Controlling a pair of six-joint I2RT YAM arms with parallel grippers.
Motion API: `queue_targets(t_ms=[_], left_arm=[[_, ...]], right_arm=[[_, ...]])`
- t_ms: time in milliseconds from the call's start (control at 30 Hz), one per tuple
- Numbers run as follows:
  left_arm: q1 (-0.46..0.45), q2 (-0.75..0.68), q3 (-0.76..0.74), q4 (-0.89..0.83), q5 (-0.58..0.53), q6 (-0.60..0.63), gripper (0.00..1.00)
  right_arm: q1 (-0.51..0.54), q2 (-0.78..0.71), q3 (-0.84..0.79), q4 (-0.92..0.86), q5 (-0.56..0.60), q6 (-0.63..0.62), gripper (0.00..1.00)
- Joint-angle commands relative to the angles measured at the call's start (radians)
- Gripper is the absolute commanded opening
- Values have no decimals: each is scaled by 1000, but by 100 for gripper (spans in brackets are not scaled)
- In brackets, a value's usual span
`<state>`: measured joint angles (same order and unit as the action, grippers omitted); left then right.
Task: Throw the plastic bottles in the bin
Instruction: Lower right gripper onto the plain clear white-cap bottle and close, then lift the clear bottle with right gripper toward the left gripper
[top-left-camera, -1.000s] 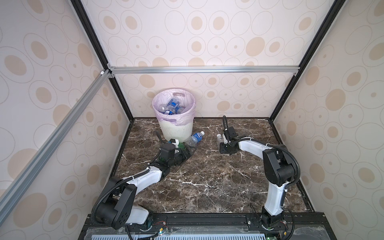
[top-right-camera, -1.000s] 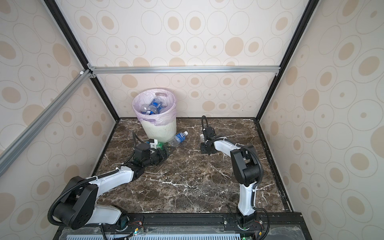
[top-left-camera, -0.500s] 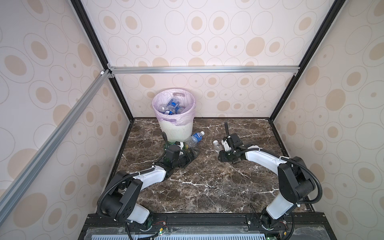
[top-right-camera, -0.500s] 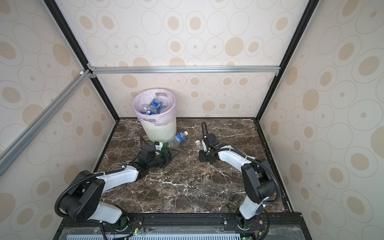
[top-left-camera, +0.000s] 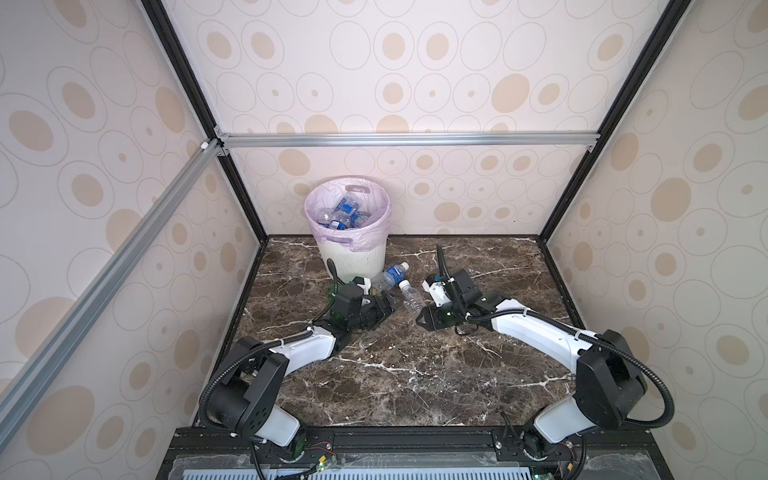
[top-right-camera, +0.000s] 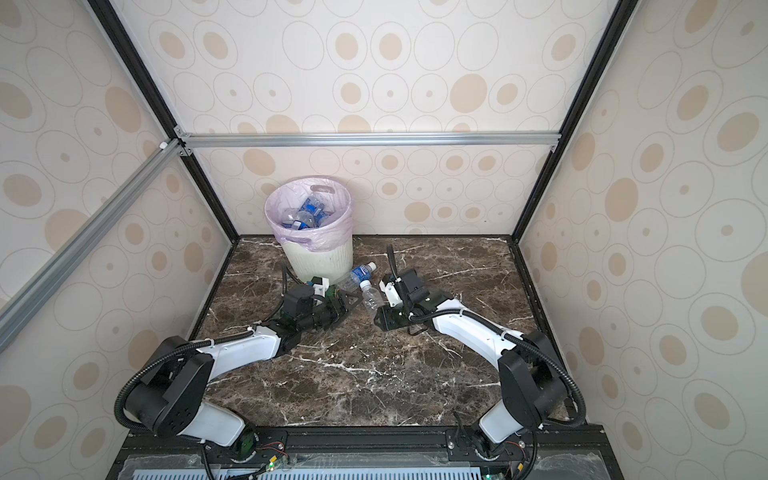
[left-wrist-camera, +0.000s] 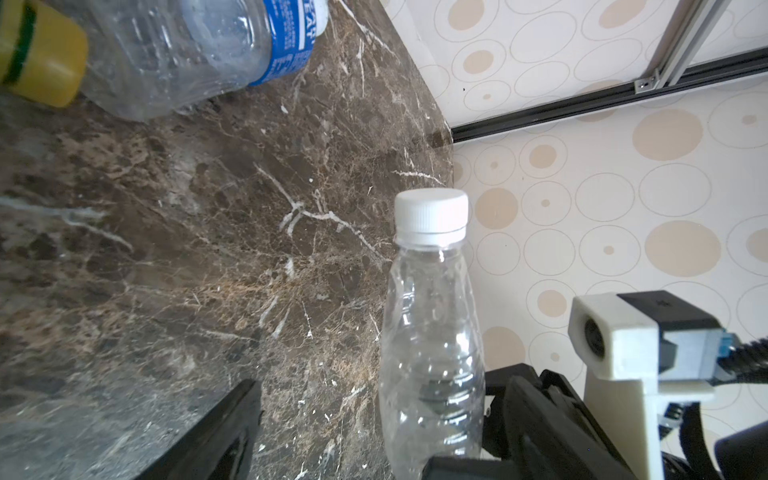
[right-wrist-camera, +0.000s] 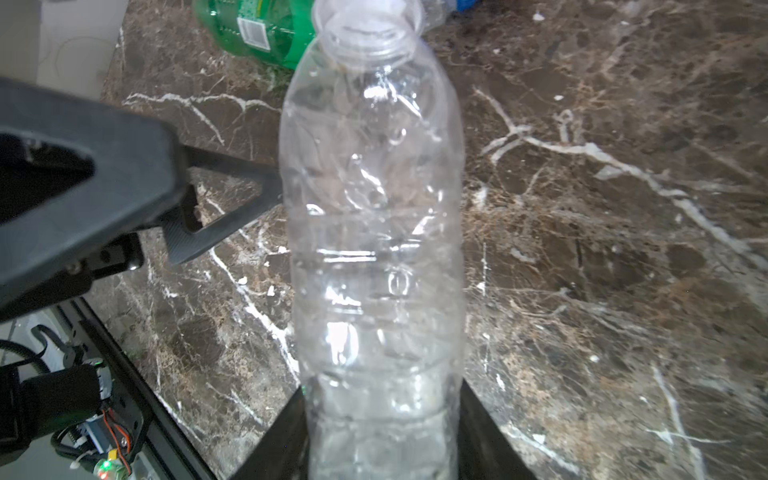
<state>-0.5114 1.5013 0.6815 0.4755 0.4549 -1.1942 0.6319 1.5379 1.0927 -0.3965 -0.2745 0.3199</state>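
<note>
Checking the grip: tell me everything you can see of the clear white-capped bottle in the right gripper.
The clear bottle is unlabelled, thin crinkled plastic, looks empty, with a ribbed white cap. The right gripper clamps its base, cap pointing toward the back wall. The open left gripper is beside it; one of its fingers seems to touch the bottle's side.

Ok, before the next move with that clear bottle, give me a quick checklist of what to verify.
1. The right gripper shut on the clear bottle: ok.
2. The left gripper open to receive it: ok.
3. Both left fingers flanking the bottle: cannot tell; one reaches its side.
4. Left grip closed before the right lets go: not ok.
5. Room in the bin: ok, bottles sit below its rim.
6. The blue-label bottle and green bottle binned: not ok, both lie outside.
</note>
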Motion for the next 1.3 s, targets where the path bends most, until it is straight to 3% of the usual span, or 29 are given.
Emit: queue_targets(t_ms=[0,633,1033,1267], left_arm=[[-7,14,40,31,10,-16,87],[-9,-13,38,38,-23,-31,53],[-4,-63,15,-14,-76,-31,48],[29,-116,28,-72,-98,-24,48]], right_arm=[[34,-10,42,28,-35,-20,49],[79,-25,62,61,-58,0,53],[79,-60,55,53,-48,2,74],[79,-116,59,47,-5,-5,92]])
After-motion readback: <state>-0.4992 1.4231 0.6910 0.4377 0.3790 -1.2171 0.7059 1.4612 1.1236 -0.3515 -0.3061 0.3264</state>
